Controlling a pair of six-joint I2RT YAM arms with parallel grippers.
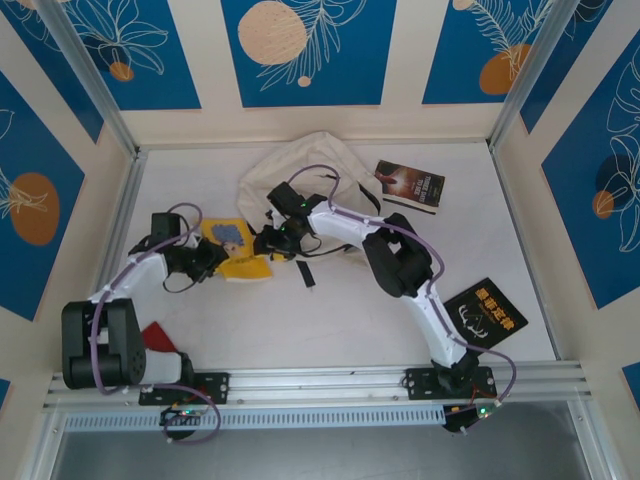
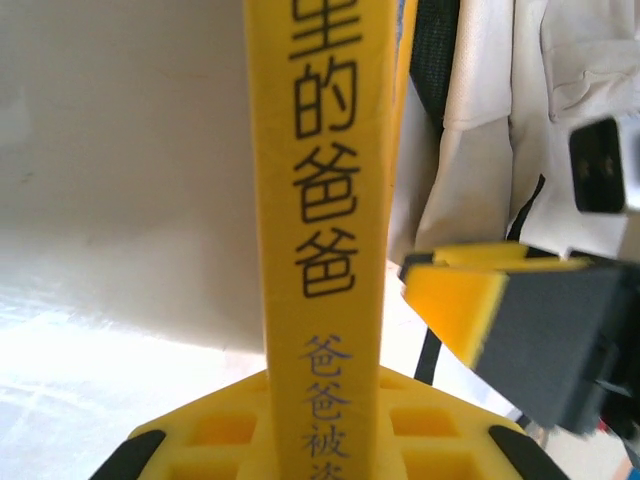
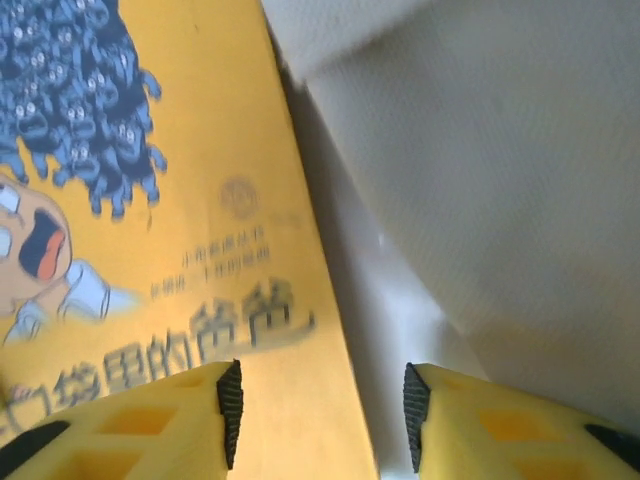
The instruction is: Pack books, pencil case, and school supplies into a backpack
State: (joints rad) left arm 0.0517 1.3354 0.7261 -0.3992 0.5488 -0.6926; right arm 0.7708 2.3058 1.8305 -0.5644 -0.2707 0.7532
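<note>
A yellow book point(image 1: 243, 264) with blue cartoon art stands on edge left of the cream backpack point(image 1: 305, 165). My left gripper point(image 1: 212, 258) is shut on it, and its spine point(image 2: 320, 250) with dark lettering rises from between the jaws. My right gripper point(image 1: 270, 240) reaches in from the right. It is open, with the book's cover point(image 3: 200, 230) and its edge between the spread fingertips point(image 3: 231, 412). One right finger point(image 2: 470, 305) hangs beside the spine. A dark brown book point(image 1: 410, 187) and a black book point(image 1: 485, 312) lie flat. The pencil case is out of view.
A loose black strap point(image 1: 306, 273) lies on the white table point(image 1: 250, 330) just right of the book. A red item point(image 1: 160, 336) peeks out by the left arm's base. Metal posts and patterned walls enclose the table. Backpack fabric point(image 2: 480, 120) hangs close behind the book.
</note>
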